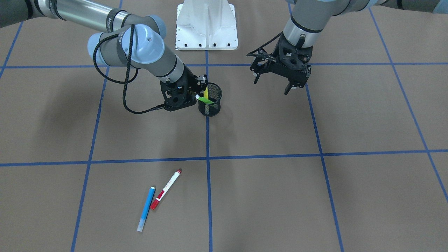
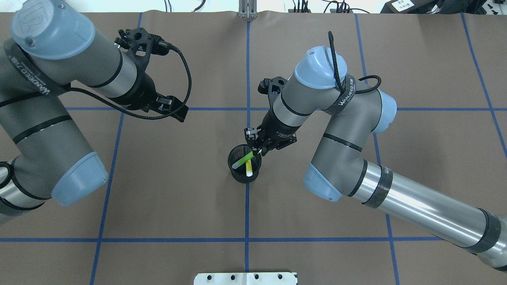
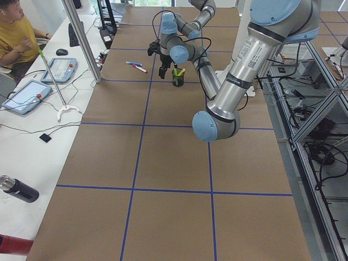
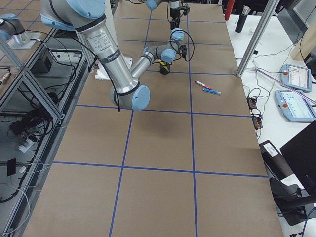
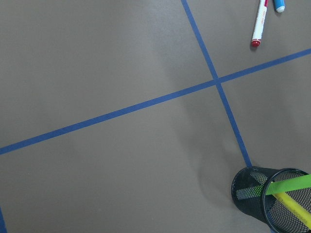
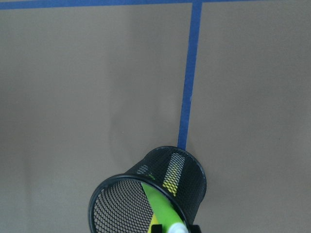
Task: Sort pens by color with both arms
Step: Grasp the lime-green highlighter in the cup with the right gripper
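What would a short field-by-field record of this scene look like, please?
black mesh cup: upright on a blue tape line
in cup: light green pen, yellow pen, both leaning
on table: blue pen and red-capped white pen, lying close together
right gripper: at the cup's rim, part open around the light green pen's top
left gripper: open, empty, above the table

Lettering on my own arms

White WANDEED runs along the black fabric strap on my right arm, and the same word stands on the black strap round my left arm. That arm's light-blue round joint cap bears an embossed UR mark. The white sticker on its silver tube is too small to read.
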{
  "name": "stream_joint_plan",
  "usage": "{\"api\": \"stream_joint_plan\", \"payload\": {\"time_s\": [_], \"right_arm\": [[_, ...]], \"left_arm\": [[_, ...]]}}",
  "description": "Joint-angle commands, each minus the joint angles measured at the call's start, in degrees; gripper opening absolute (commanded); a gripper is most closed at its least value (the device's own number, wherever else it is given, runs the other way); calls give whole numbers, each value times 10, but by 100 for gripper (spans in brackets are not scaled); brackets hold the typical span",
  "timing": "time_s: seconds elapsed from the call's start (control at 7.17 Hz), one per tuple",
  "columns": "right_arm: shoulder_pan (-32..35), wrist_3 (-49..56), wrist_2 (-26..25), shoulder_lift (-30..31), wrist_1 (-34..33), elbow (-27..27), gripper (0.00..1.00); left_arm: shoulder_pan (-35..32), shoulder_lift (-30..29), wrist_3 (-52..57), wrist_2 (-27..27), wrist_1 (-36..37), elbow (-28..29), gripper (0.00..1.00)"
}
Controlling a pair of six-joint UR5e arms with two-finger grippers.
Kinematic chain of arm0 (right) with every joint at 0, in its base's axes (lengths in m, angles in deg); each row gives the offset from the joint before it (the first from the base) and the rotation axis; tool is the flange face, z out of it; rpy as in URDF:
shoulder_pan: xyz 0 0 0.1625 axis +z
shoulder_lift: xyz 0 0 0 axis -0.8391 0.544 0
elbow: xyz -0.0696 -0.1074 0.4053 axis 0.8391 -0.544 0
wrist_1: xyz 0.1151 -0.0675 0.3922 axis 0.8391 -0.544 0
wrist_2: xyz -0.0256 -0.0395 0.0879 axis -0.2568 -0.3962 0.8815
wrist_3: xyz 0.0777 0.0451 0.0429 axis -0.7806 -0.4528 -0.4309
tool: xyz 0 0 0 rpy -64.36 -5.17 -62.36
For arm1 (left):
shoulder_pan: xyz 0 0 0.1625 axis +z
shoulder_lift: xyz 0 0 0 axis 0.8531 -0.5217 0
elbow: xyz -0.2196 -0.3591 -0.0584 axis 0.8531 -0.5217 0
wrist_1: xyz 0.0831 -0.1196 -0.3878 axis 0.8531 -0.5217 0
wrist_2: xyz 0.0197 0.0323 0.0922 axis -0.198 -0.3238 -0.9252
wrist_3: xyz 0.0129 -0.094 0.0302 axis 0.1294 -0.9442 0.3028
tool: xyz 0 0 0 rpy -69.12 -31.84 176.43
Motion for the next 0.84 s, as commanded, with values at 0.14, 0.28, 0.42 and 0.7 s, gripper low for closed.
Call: {"api": "stream_joint_plan", "payload": {"time_s": [0.14, 0.28, 0.42, 0.7], "right_arm": [[0, 2, -4, -1, 0, 0, 34], [0, 2, -4, -1, 0, 1, 32], [0, 2, -4, -1, 0, 2, 20], [0, 2, -3, -3, 0, 8, 4]], "left_arm": [[0, 0, 0, 0, 0, 0, 99], [0, 0, 0, 0, 0, 0, 99], [0, 1, 0, 0, 0, 0, 99], [0, 1, 0, 0, 0, 0, 99]]}}
